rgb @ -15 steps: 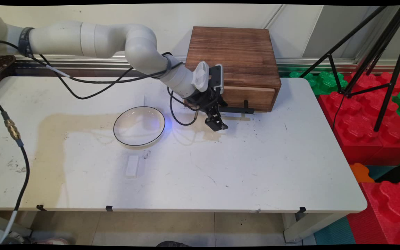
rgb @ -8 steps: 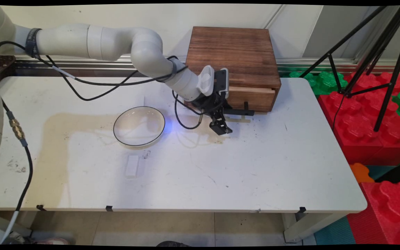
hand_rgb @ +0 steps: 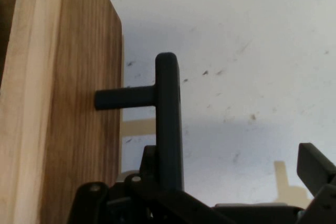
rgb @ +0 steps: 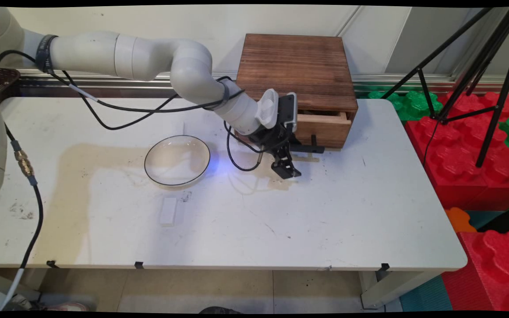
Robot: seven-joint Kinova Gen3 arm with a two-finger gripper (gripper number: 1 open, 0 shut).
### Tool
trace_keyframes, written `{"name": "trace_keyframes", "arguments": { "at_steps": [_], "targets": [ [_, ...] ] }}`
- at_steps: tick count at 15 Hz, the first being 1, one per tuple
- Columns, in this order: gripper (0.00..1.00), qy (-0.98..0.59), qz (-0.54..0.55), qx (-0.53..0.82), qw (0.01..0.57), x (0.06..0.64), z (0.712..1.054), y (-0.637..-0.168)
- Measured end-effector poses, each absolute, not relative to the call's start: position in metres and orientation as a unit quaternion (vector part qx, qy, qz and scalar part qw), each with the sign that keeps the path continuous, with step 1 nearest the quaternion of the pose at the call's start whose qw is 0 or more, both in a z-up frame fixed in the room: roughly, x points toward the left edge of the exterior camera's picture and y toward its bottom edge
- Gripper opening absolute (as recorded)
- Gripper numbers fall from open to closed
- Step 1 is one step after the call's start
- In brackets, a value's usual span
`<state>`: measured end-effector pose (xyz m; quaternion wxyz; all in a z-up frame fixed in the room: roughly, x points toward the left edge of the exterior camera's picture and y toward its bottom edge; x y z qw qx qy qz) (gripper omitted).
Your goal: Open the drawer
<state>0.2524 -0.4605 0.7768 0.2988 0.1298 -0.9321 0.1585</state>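
Note:
A brown wooden box (rgb: 296,70) stands at the table's back, its drawer (rgb: 323,128) pulled out a little so a gap shows along its top. A black T-shaped handle (rgb: 312,148) sticks out of the drawer front. My black gripper (rgb: 287,168) hangs at the handle's left end, close over the table. In the hand view the handle bar (hand_rgb: 168,119) stands upright beside the drawer front (hand_rgb: 79,103) and runs down into the gripper (hand_rgb: 231,161). One finger (hand_rgb: 148,158) sits behind the bar; the other finger (hand_rgb: 315,163) is far off to the right. The gripper is open.
A glass plate with a dark rim (rgb: 177,160) lies left of the gripper, and a small white block (rgb: 168,211) lies nearer the front edge. A tan stain (rgb: 73,176) crosses the table's left half. Black tripod legs (rgb: 471,66) and red and green foam blocks (rgb: 480,145) stand to the right.
The gripper has moved right and toward the table's near side. The drawer has come out a little with it, opening a gap at its top.

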Motion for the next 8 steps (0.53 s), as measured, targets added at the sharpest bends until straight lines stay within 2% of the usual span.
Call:
{"name": "trace_keyframes", "arguments": {
  "at_steps": [8],
  "targets": [
    [1.00,-0.933,0.144,0.119,0.308,0.235,0.776,-0.437]
  ]
}}
